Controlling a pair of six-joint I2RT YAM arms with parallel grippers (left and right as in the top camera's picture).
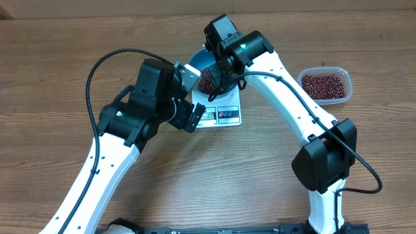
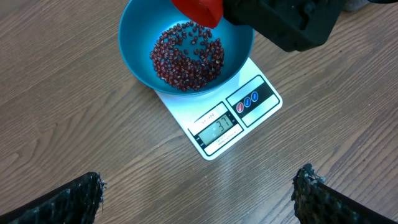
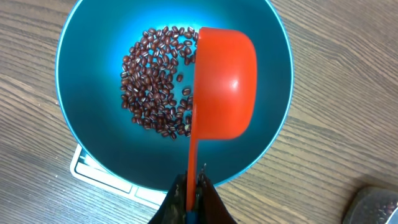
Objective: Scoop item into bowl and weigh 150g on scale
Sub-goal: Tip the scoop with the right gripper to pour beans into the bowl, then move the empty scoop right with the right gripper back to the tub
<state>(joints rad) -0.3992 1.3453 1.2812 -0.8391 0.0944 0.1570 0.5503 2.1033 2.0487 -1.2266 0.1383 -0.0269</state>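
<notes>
Right fingers [image 3: 180,200] are pinching the red scoop [image 3: 224,84] by its handle, tipping it over the beans [image 3: 152,81] in the blue bowl [image 3: 81,124] on the scale [image 2: 249,118], best emptying over centre; left fingers [image 2: 74,199] are hanging spread.

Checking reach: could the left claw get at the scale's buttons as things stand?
Probably yes. The left claw hangs open beside the scale, whose buttons lie bare along its near edge; the right claw holds the scoop over the bowl, clear of that edge.
</notes>
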